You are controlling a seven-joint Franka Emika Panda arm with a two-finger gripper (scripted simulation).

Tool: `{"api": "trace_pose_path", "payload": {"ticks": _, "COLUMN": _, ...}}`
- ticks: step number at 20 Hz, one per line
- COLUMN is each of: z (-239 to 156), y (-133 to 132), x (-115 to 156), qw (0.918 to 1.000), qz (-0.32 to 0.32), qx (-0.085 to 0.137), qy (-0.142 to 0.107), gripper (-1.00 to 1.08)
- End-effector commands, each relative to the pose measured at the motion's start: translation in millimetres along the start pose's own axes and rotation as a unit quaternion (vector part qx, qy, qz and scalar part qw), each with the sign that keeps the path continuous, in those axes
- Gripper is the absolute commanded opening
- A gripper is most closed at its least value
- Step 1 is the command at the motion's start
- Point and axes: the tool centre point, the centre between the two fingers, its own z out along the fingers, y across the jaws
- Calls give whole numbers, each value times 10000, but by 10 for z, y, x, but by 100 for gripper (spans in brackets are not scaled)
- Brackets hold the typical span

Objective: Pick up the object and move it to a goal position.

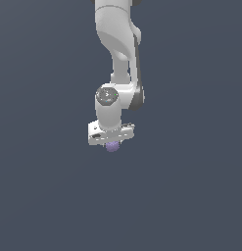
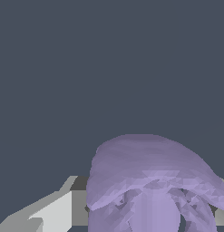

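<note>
1. Exterior view: the white arm comes down from the top centre of the frame against a plain slate-grey background. No brand, label or readable writing shows anywhere on it; the round cap at the wrist joint carries only blurred grey and green marks too small to read.
2. Exterior view: the gripper sits just below the middle of the frame, its flat white body lying roughly crosswise. The object, a small lavender lump, peeks out directly beneath the gripper body, touching it. The fingers are hidden here.
3. Exterior view: the object is too small in this frame to tell its long axis or which way its bumps face.
4. Wrist view: the object fills the lower right of the frame, a matte purple rounded dome. Its broad smooth side faces the upper part of the frame; folded, lobed shapes run off the lower edge. It spreads wider than tall in the picture.
5. Wrist view: a pale grey finger lies at the lower left, reaching the object's side, and a sliver of another shows at the right edge. The pincer appears closed around the object, holding it.
</note>
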Motion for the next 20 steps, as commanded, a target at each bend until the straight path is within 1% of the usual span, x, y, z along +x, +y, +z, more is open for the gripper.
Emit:
{"api": "trace_pose_path", "payload": {"ticks": 1, "z": -156, "y": 88, "x": 50, "qw": 10000, "qz": 0, "qx": 2, "qy": 4, "gripper": -100}}
{"api": "trace_pose_path", "payload": {"ticks": 15, "z": -1318, "y": 752, "x": 440, "qw": 10000, "qz": 0, "qx": 2, "qy": 4, "gripper": -100}}
{"api": "trace_pose_path", "payload": {"ticks": 20, "z": -1668, "y": 956, "x": 569, "qw": 10000, "qz": -2, "qx": 3, "qy": 2, "gripper": -100}}
